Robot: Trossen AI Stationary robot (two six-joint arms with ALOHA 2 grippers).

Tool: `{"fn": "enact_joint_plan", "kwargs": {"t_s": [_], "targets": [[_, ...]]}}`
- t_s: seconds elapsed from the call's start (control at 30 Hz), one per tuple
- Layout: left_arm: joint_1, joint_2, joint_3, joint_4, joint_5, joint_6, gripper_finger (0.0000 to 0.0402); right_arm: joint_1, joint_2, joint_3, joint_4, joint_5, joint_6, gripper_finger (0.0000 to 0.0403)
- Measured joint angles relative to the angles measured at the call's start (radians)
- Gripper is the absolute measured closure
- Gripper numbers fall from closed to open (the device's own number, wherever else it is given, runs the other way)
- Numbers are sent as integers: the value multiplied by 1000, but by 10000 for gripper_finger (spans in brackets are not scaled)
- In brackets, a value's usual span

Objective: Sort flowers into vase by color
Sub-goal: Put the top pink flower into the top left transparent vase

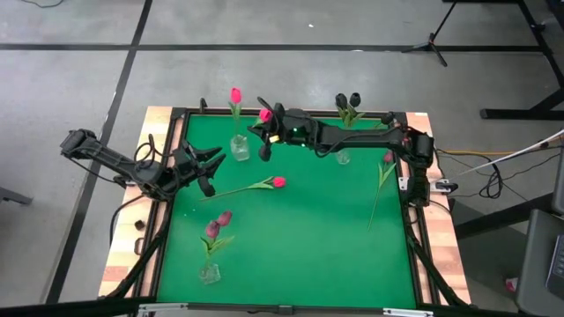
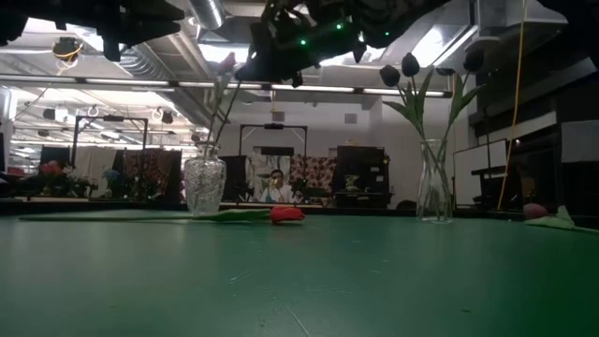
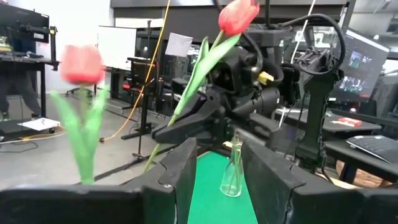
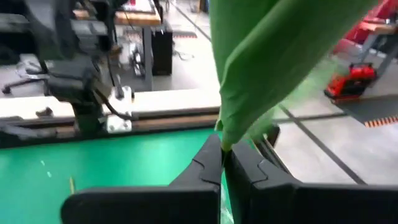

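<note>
light, floppy work: pink tulip (image 1: 265, 115) pinched partway up its stem in the right gripper (image 1: 263, 143), jaws clamped tight on it, carried just beside the vase (image 1: 239, 146) already holding a pink bloom. best held on the stem, never the head. left gripper (image 1: 208, 167) waiting nearby, part-open, empty. no readable writing anywhere.

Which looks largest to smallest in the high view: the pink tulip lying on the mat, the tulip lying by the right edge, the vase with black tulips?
1. Tulip by the right edge: longest.
2. Pink tulip lying on the mat: a little shorter.
3. Vase with black tulips: smallest; seen from straight above, so unsure.
</note>
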Motion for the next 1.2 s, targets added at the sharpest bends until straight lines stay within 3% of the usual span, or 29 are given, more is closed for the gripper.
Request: {"fn": "enact_joint_plan", "kwargs": {"t_s": [0.47, 0.83, 1.2], "targets": [[0, 0, 0, 0, -1, -21, 276, 1, 0, 3, 10, 17, -14, 397], [0, 0, 0, -14, -2, -26, 276, -19, 75, 57, 16, -10, 7, 390], [1, 0, 0, -19, -6, -25, 276, -27, 91, 62, -5, -26, 19, 302]]}}
